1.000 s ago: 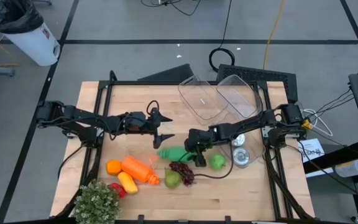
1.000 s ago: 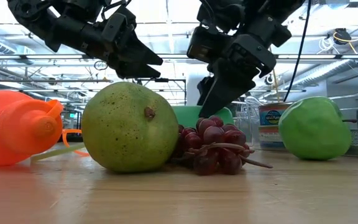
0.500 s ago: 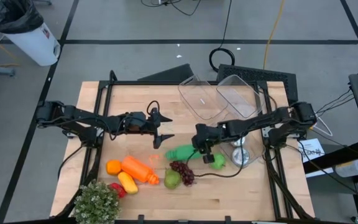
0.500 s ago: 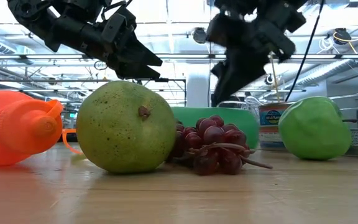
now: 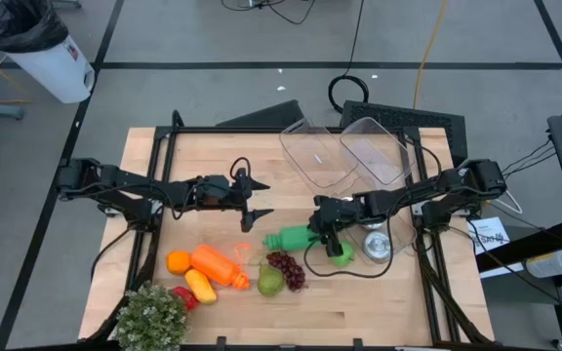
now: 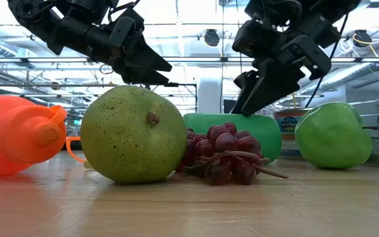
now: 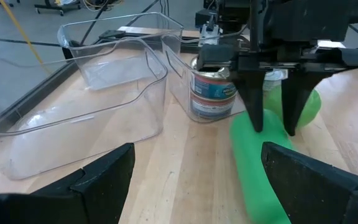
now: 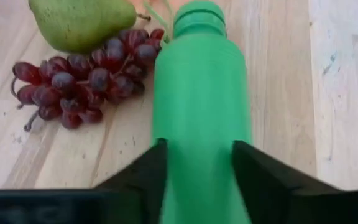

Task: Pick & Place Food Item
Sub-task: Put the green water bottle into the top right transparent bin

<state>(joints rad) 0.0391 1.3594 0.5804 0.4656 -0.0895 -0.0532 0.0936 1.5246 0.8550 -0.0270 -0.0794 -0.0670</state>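
Observation:
A green bottle (image 5: 296,237) lies on its side on the table, with its cap toward the table's left. My right gripper (image 5: 322,232) stands over the bottle's base end and is partly open. The right wrist view shows the bottle (image 8: 201,112) running away between the fingers, with the red grapes (image 8: 79,84) and the pear (image 8: 79,22) beside it. My left gripper (image 5: 257,203) hovers open above the table, to the left of the bottle and touching nothing. A green apple-like fruit (image 5: 341,253) rests just to the near right of the bottle. My right gripper is just above the green bottle's body near its base end (image 8: 197,158), not holding it. The fingers come down slanting from above and from the table's right (image 7: 272,121). The bottle stays lying on the table.
Two clear plastic containers (image 5: 315,151) (image 5: 371,148) sit at the far edge, and cans (image 5: 377,244) stand to the right of the bottle. An orange bottle (image 5: 218,265), an orange (image 5: 178,261), a yellow piece (image 5: 200,285) and a small plant (image 5: 151,317) fill the near left.
My right gripper has moved toward the table's right edge. The green bottle has slid that way along the table, away from the pear and grapes. The pear has rocked slightly.

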